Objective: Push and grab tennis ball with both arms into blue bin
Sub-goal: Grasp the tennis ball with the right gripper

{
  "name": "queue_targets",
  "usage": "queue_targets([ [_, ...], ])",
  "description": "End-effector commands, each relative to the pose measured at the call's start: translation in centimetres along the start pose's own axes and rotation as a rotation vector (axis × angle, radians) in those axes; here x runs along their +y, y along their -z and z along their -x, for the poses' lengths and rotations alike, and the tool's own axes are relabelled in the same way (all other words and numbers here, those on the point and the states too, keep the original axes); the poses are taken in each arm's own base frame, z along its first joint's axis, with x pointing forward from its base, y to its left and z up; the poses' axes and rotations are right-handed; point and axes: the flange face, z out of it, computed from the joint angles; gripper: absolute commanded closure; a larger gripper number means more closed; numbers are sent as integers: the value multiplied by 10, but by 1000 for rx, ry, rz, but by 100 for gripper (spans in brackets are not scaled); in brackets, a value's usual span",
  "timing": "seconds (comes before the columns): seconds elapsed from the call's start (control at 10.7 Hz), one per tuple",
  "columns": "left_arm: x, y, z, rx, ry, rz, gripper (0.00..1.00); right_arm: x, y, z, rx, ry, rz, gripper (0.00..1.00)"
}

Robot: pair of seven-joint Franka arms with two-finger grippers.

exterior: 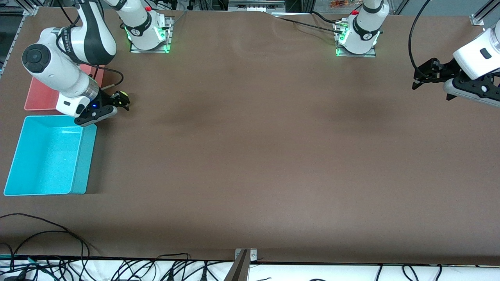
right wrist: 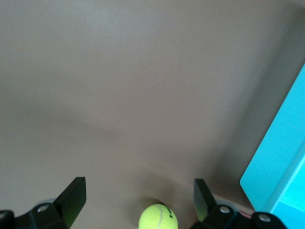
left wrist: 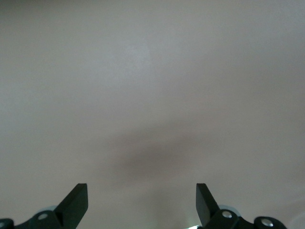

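Reaching: you have the right end effector point(exterior: 122, 102) well above the right arm's end of the surface point(exterior: 250, 156), its fingers spread wide and released.
Ball: the tennis ball point(right wrist: 158, 218) sits on the surface below those spread fingers, not yet pinched; in the front view only a sliver of it point(exterior: 123, 94) shows past the black fingers.
Bin: the blue bin point(exterior: 84, 156) stands near the ball, nearer to the front camera, and looks empty; a red bin point(exterior: 33, 97) lies beside it, farther from that camera.
Left arm: your left end effector point(exterior: 417, 81) waits over the left arm's end of the surface, fingers apart, holding nothing.
Risk, roll: close off-centre and the ball may squirt out and roll away.
Risk, wall: swing low toward the blue bin and you could clip its thin wall and shove it.
Risk, wrong tub: the red bin is just as near, so a loose release may land there.
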Motion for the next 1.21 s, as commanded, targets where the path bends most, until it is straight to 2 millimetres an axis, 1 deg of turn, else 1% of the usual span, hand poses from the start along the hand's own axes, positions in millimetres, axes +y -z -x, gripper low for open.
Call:
queue_targets([
  [0.0,14,13,2,-6,137,23,0,19,-23,39,5,186,-20,0],
  [0.09,27,14,4,-30,154,10,0,30,-27,45,-2,229,-25,0],
  [0.19,33,21,12,-30,151,2,0,37,-42,49,-22,280,-40,0],
  [0.28,29,24,15,-31,158,4,0,37,-56,53,-43,295,-55,0],
  [0.37,29,26,16,-43,157,8,0,31,-70,63,-68,296,-75,0],
  [0.47,29,32,16,-35,158,8,0,26,-81,70,-83,313,-84,0],
  [0.56,31,33,16,-34,154,6,0,26,-87,71,-92,367,-95,0],
  [0.65,27,32,15,-37,160,8,0,25,-97,72,-105,407,-110,0],
  [0.75,25,29,14,-42,161,12,0,22,-108,78,-123,425,-127,0],
  [0.84,27,25,13,-50,162,11,0,19,-117,84,-120,461,-127,0],
  [0.93,33,25,11,-59,150,7,0,19,-124,86,-108,508,-120,0],
  [1.03,28,25,9,-60,148,8,0,15,-135,94,-114,512,-125,0],
  [1.12,28,25,9,-60,147,8,0,10,-144,104,-125,513,-134,0],
])
